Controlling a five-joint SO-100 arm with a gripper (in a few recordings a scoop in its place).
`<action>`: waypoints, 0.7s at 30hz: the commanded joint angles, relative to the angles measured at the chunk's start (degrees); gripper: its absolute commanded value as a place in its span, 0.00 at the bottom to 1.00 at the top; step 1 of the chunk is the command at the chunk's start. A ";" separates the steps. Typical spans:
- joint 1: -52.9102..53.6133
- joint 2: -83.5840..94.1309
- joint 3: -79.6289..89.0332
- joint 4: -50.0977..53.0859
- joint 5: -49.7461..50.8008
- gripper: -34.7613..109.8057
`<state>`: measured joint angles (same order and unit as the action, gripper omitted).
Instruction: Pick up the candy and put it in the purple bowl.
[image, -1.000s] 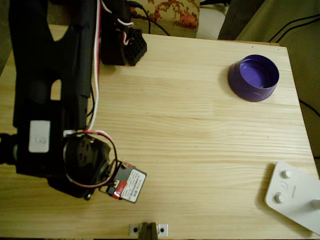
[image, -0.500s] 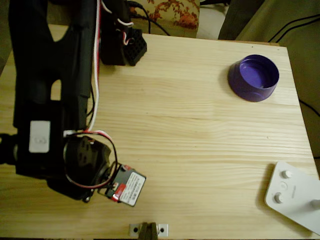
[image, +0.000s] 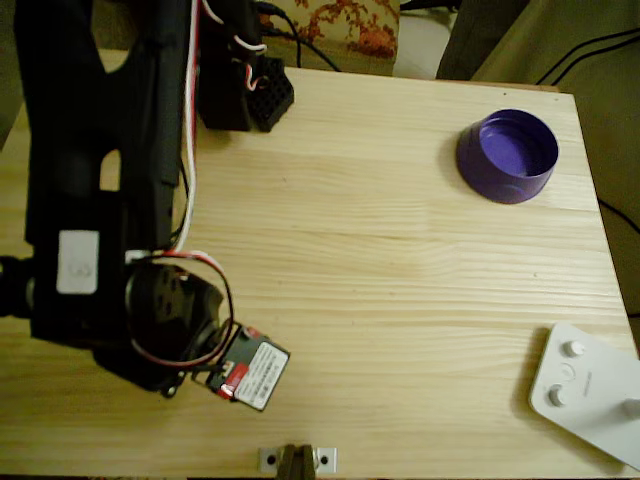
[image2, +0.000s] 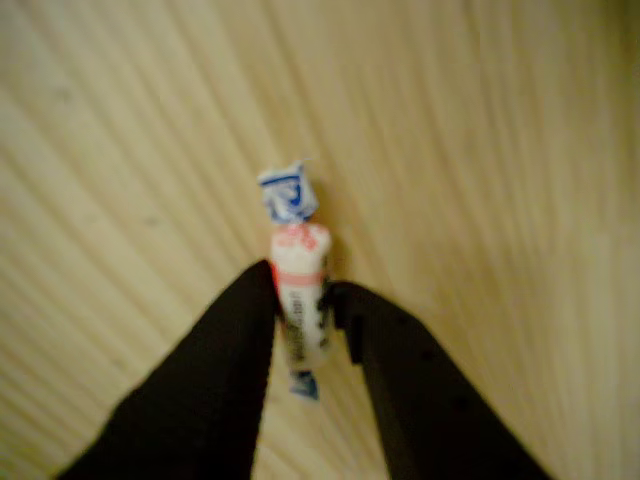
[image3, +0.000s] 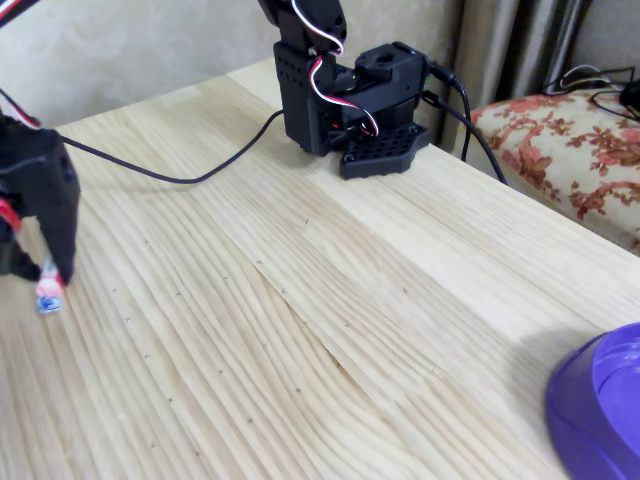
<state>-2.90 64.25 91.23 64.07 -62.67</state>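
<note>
Wrist view: the black gripper (image2: 303, 305) is clamped on the candy (image2: 298, 290), its two fingers (image2: 235, 340) pressing the white, red-marked wrapper from either side, one blue-and-white twisted end projecting beyond the tips toward the wooden table (image2: 480, 150). Fixed view: the gripper (image3: 40, 270) stands at the left edge, far to the left of the purple bowl (image3: 600, 410), with the candy (image3: 48, 293) pinched at its tip, just above or touching the table (image3: 330, 300); which cannot be told. The arm's base (image3: 345, 95) lies between them, at the table's far edge. Overhead view: the arm (image: 100, 200) occupies the left side, the purple bowl (image: 507, 155) the upper right, and a white device with round knobs (image: 585, 390) sits below the bowl.
</note>
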 joint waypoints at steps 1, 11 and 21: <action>-0.62 12.92 0.88 2.46 1.32 0.24; -2.99 31.29 3.34 6.68 9.67 0.24; -11.34 49.75 7.65 11.16 25.05 0.24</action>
<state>-11.43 102.74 98.53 74.71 -40.87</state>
